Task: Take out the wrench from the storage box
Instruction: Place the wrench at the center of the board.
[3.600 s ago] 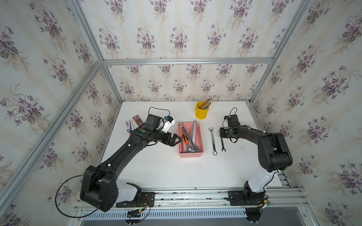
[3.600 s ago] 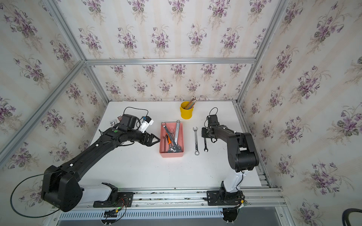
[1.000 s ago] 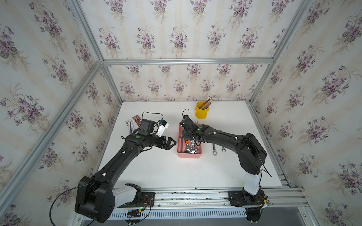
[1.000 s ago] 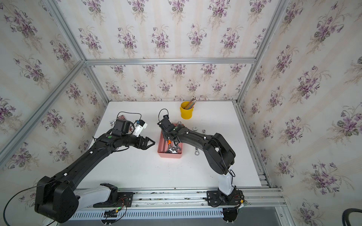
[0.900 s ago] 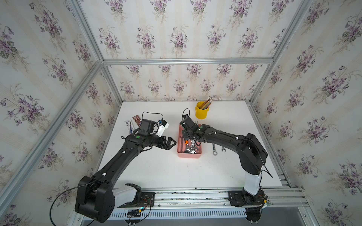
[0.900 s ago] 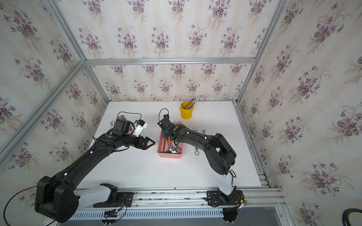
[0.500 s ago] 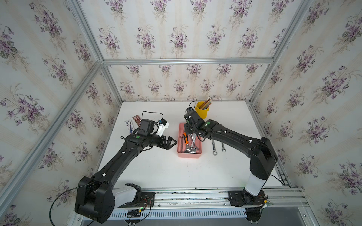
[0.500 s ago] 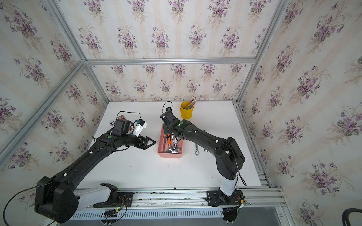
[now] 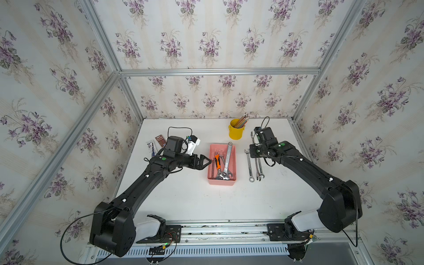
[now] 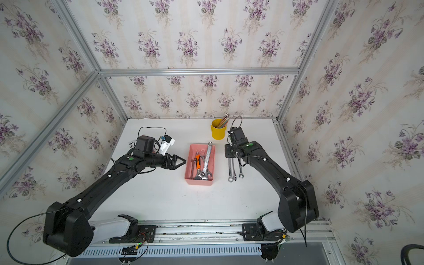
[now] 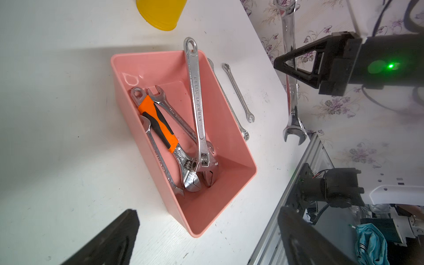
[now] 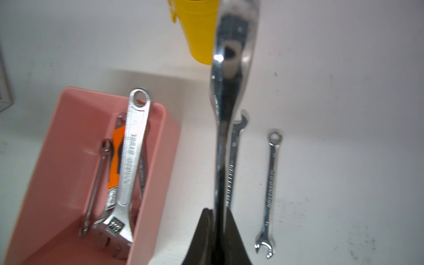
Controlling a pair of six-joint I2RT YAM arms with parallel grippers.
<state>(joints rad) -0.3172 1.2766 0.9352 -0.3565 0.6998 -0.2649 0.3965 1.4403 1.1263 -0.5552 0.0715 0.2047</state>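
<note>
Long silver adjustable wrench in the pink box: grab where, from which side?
Upper handle of the adjustable wrench, near the ring end propped on the storage box rim. Come from above, closing across the flat shank: that end sits raised and clear; the head lies against the orange-handled wrench.

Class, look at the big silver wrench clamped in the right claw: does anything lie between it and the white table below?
Yes. Apparently right under the large silver combination wrench in the right claw lies a slimmer silver wrench on the white table, with a thinner one beside it. Bare table past those looks free.
</note>
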